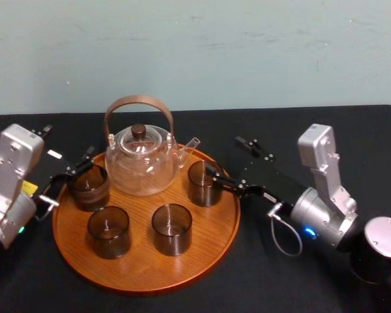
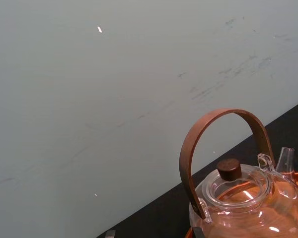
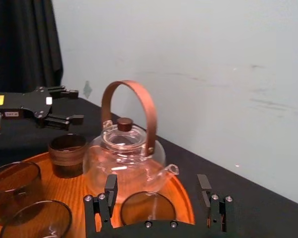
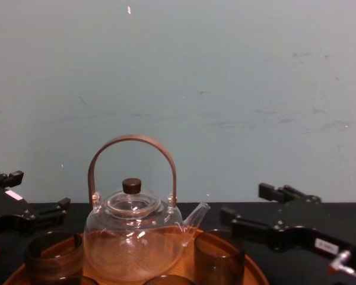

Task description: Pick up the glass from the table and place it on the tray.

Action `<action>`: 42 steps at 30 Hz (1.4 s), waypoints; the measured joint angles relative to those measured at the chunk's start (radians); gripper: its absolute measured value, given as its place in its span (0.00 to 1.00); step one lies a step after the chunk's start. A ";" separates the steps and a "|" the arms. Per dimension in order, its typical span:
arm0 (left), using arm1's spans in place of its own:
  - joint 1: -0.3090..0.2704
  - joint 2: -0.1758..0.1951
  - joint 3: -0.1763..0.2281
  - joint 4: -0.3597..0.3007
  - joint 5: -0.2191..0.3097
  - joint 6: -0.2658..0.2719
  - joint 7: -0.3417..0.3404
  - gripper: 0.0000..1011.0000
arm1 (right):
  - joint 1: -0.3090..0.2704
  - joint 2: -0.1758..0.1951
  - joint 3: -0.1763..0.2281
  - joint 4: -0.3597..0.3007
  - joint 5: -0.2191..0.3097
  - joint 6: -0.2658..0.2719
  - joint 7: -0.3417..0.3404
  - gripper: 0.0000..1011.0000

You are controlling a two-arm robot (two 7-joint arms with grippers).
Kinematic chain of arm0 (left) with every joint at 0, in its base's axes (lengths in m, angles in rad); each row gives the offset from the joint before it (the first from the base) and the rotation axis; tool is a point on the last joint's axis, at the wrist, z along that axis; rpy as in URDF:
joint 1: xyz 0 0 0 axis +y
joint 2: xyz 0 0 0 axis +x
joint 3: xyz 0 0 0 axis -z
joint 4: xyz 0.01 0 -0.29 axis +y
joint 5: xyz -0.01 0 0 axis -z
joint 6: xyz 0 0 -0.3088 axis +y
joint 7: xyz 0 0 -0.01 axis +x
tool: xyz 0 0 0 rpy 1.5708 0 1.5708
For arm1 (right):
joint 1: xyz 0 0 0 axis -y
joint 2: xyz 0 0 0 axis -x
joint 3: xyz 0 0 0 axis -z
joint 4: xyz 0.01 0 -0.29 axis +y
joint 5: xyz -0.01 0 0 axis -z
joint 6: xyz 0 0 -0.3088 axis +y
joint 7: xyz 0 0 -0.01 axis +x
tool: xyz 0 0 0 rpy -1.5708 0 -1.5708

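Several dark smoked glasses stand on the round orange-brown tray (image 1: 208, 241) on the black table (image 1: 260, 287). One glass (image 1: 204, 182) (image 3: 146, 208) (image 4: 219, 258) is upright at the tray's right rim. My right gripper (image 1: 223, 155) (image 3: 156, 186) (image 4: 243, 202) is open just to the right of it, its near finger close to the glass and holding nothing. At the tray's left edge my left gripper (image 1: 68, 149) (image 3: 69, 105) (image 4: 35, 191) is open beside another glass (image 1: 88, 187), also holding nothing.
A clear glass teapot (image 1: 140, 160) (image 2: 248, 198) with a brown arched handle stands at the back of the tray between the two grippers. Two more glasses (image 1: 109, 229) (image 1: 172, 228) stand at the tray's front. A pale wall rises behind the table.
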 joint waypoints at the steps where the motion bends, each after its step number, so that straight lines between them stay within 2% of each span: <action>1: 0.000 0.000 0.000 0.000 0.000 0.000 0.000 0.99 | -0.005 0.004 0.004 -0.006 0.002 0.000 -0.003 0.99; 12: 0.000 0.000 0.000 0.000 0.000 0.000 0.000 0.99 | -0.097 0.051 0.086 -0.060 0.016 -0.018 -0.063 0.99; 24: 0.000 0.000 0.000 0.000 0.000 0.000 0.000 0.99 | -0.165 0.048 0.163 -0.033 -0.001 -0.046 -0.120 0.99; 32: 0.000 0.000 0.000 0.000 0.000 0.000 0.000 0.99 | -0.162 0.021 0.177 0.012 -0.032 -0.056 -0.145 0.99; 42: 0.000 0.000 0.000 0.000 0.000 0.000 0.000 0.99 | -0.163 0.025 0.177 0.006 -0.030 -0.056 -0.144 0.99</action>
